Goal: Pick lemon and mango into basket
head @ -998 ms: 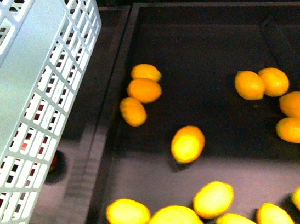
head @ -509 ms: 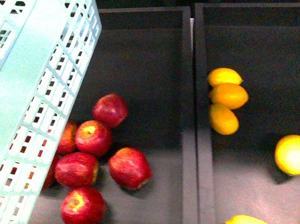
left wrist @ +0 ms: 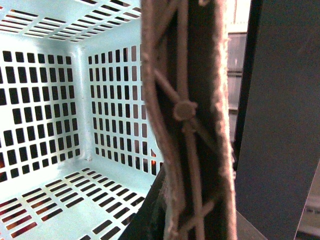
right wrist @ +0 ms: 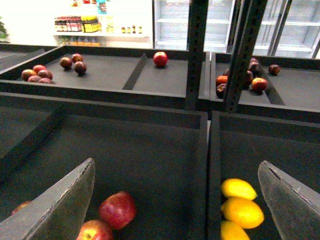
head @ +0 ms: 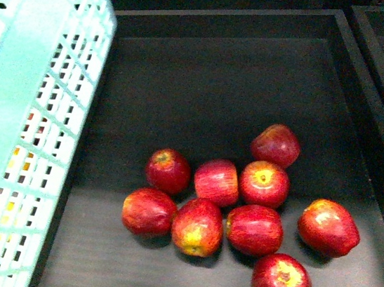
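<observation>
In the front view, the basket (head: 37, 93) hangs on the left over a bin (head: 237, 59) of red apples (head: 216, 183), the wrong fruit, so I think I am only hunting. In the left wrist view, the basket floor looks bare and the brown handle (left wrist: 185, 115) is right up close, and my left gripper is pinching it. In the right wrist view, my right gripper (right wrist: 176, 167) is spread wide and empty, and the lemon (right wrist: 239, 189) lies past the bin wall (right wrist: 208, 165), so I must move over it; no mango shows.

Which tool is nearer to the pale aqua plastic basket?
Left: the basket and its brown handle fill its wrist view. The right tool hangs open over dark fruit bins.
</observation>
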`<state>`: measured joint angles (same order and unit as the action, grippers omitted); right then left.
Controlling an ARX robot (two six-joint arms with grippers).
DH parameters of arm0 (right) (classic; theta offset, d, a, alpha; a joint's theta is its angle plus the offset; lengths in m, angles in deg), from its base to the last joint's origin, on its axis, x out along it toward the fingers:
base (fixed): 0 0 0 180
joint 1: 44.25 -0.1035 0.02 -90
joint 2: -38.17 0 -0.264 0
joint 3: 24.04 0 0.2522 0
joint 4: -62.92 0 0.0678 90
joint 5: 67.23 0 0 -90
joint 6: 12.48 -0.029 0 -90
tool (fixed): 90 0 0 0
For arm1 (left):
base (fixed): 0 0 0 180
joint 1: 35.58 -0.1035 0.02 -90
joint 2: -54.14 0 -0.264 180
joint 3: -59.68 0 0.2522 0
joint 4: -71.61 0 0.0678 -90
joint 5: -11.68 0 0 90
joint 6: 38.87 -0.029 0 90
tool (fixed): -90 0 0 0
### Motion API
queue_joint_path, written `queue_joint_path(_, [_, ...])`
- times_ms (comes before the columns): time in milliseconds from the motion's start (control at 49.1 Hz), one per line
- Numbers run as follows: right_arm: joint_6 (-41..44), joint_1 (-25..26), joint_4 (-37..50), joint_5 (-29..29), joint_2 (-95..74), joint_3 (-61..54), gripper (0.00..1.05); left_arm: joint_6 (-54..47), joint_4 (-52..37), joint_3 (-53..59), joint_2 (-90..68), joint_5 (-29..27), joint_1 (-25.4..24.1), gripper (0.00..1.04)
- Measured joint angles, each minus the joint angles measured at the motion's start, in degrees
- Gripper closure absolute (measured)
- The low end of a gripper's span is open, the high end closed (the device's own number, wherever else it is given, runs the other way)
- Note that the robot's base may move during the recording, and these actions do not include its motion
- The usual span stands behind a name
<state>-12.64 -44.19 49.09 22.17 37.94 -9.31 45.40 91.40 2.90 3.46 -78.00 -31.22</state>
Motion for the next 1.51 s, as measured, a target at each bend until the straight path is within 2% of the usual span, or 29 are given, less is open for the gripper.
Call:
queue_joint_path(81, [0.0, 0.0, 0.0, 0.1, 0.0, 0.0, 0.09, -0.9, 0.0, 0.0, 0.1, -1.2, -0.2, 1.00])
queue_joint_path(204, [0.0, 0.0, 0.0, 0.4, 0.0, 0.0, 0.09, -0.7, 0.3, -0.1, -0.1, 1.4, 0.1, 1.00])
queue_joint_path(265, [0.0, 0.0, 0.0, 0.4, 0.0, 0.0, 0.09, -3.6, 6.0, -2.3, -1.1, 2.6, 0.6, 1.00])
queue_joint_path(306, [0.0, 0.0, 0.0, 0.4, 0.0, 0.0, 0.09, -8.9, 11.9, -5.1, -2.8, 3.0, 1.4, 1.00])
queue_joint_path(367, [0.0, 0.0, 0.0, 0.4, 0.0, 0.0, 0.09, -15.3, 15.7, -7.4, -4.8, 2.6, 2.8, 1.00])
queue_joint_path(448, [0.0, 0.0, 0.0, 0.4, 0.0, 0.0, 0.09, -24.7, 15.3, -9.9, -9.2, 1.2, 6.3, 1.00])
queue_joint_path(530, [0.0, 0.0, 0.0, 0.4, 0.0, 0.0, 0.09, -28.2, 12.5, -11.6, -14.5, -1.9, 9.3, 1.00])
queue_joint_path(611, [0.0, 0.0, 0.0, 0.4, 0.0, 0.0, 0.09, -28.7, 9.2, -13.9, -19.6, -2.1, 12.0, 1.00])
queue_joint_path(713, [0.0, 0.0, 0.0, 0.4, 0.0, 0.0, 0.09, -27.5, 6.7, -18.0, -26.8, 0.3, 16.3, 1.00])
queue_joint_path(896, [0.0, 0.0, 0.0, 0.5, 0.0, 0.0, 0.09, -26.6, 5.2, -25.4, -37.6, 1.8, 23.8, 1.00])
queue_joint_path(1039, [0.0, 0.0, 0.0, 0.4, 0.0, 0.0, 0.09, -26.4, 4.3, -29.7, -41.6, 2.9, 28.4, 1.00])
queue_joint_path(1222, [0.0, 0.0, 0.0, 0.4, 0.0, 0.0, 0.09, -25.7, 3.1, -32.2, -43.4, 6.9, 34.0, 1.00])
queue_joint_path(1365, [0.0, 0.0, 0.0, 0.5, 0.0, 0.0, 0.09, -27.2, 4.0, -32.4, -43.4, 7.9, 36.5, 1.00])
queue_joint_path(1507, [0.0, 0.0, 0.0, 0.5, 0.0, 0.0, 0.09, -27.7, 4.1, -32.4, -43.5, 7.3, 36.7, 1.00])
